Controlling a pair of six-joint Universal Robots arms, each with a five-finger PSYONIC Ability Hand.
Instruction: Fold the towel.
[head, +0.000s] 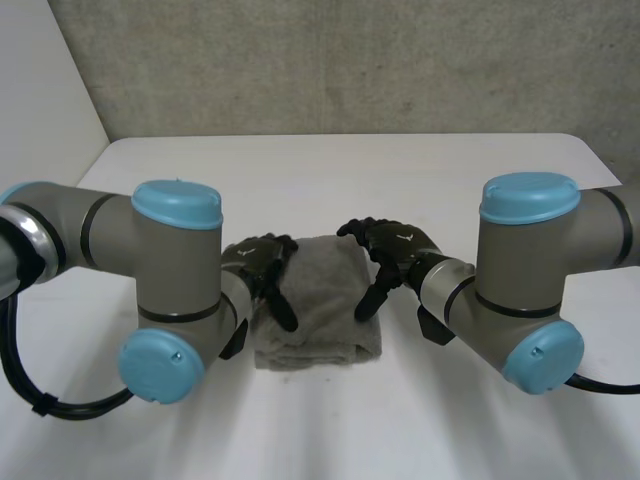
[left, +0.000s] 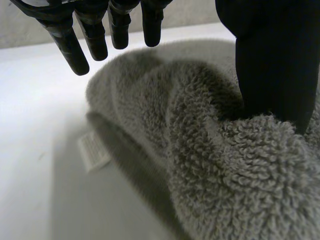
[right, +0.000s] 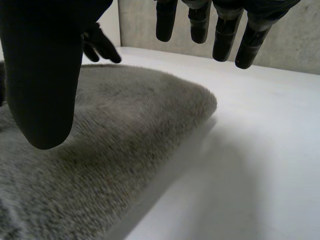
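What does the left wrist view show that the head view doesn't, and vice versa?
Left wrist view: a white label poking out at the edge of the towel, and the left hand with its thumb against the pile. Head view: the right hand on the towel's other side, the left arm and right arm. Shared: the grey folded towel, the left hand, the white table.

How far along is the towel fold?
Done: the towel lies as a compact folded stack on the table, with its label showing at one edge. In hand: the left robot hand rests its thumb on the towel's near side, fingers straight. The right robot hand hangs open over the opposite side, gripping nothing. Left: probably just withdrawing both hands, unless another fold is wanted.
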